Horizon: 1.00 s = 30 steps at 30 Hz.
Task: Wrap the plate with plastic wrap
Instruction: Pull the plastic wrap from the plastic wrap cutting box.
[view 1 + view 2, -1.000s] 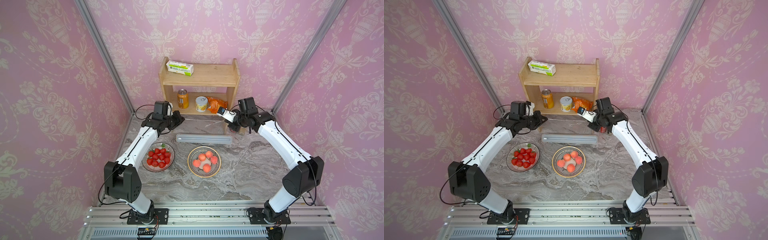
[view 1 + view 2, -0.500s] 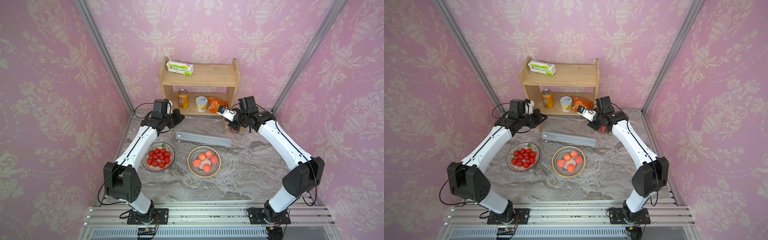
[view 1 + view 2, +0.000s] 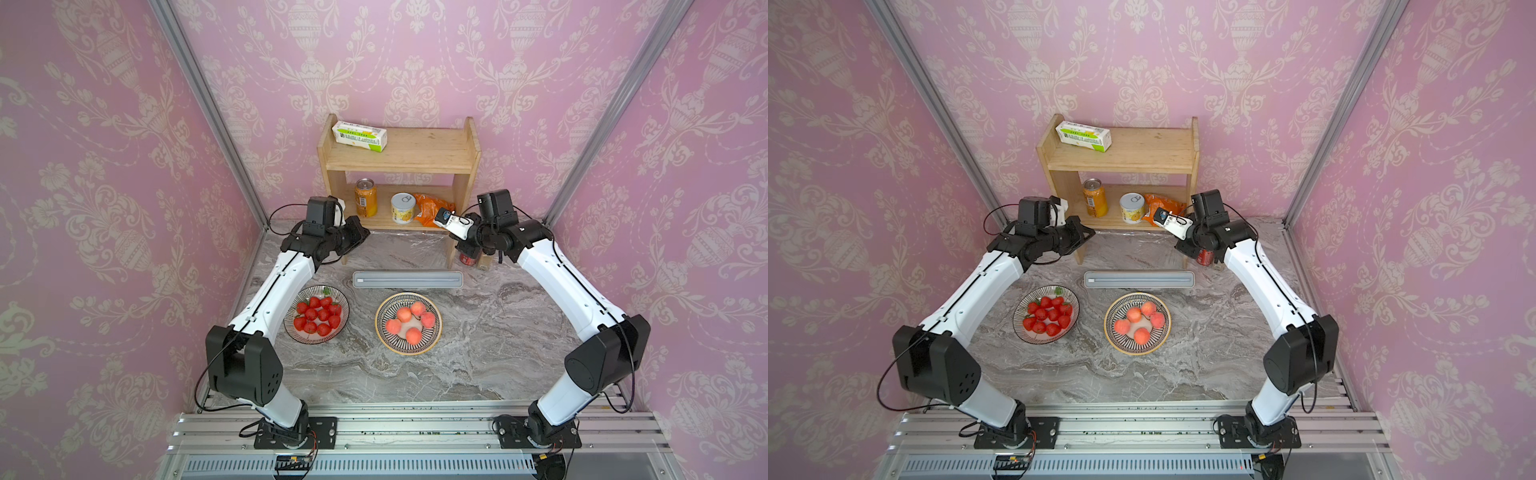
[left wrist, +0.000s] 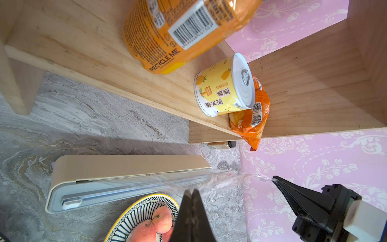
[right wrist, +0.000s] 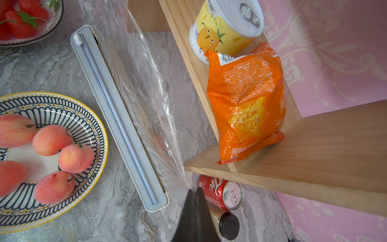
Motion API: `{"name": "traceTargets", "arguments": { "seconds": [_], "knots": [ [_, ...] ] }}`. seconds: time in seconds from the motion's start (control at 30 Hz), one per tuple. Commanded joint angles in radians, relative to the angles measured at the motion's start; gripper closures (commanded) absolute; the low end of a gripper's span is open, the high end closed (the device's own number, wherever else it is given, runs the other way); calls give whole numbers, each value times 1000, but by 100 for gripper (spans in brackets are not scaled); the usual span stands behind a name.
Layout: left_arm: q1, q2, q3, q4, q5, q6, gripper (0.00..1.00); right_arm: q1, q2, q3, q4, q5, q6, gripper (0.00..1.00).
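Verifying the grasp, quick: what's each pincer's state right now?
Left pincer: closed, holding the plastic wrap.
Right pincer: closed, holding the plastic wrap.

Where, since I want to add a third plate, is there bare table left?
Freest: the table between the peach plate and the right arm. Crowded: behind the dispenser, where left fingers and right fingers hold film by the shelf, red can beside its leg.

Clear plastic wrap (image 5: 144, 88) stretched taut; cream dispenser box (image 3: 407, 280) flat.
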State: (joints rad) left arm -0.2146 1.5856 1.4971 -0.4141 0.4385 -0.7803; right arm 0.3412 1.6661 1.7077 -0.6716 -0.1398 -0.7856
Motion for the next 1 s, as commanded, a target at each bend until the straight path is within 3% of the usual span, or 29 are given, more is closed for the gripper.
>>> {"name": "traceTargets", "arguments": {
  "seconds": [0.0, 0.97],
  "knots": [
    [-9, -48, 49, 9, -13, 10, 100, 6, -33, 46, 36, 9, 8, 100],
    [-17, -73, 117, -15, -37, 22, 100, 22, -59, 105, 41, 35, -6, 100]
  ]
}}
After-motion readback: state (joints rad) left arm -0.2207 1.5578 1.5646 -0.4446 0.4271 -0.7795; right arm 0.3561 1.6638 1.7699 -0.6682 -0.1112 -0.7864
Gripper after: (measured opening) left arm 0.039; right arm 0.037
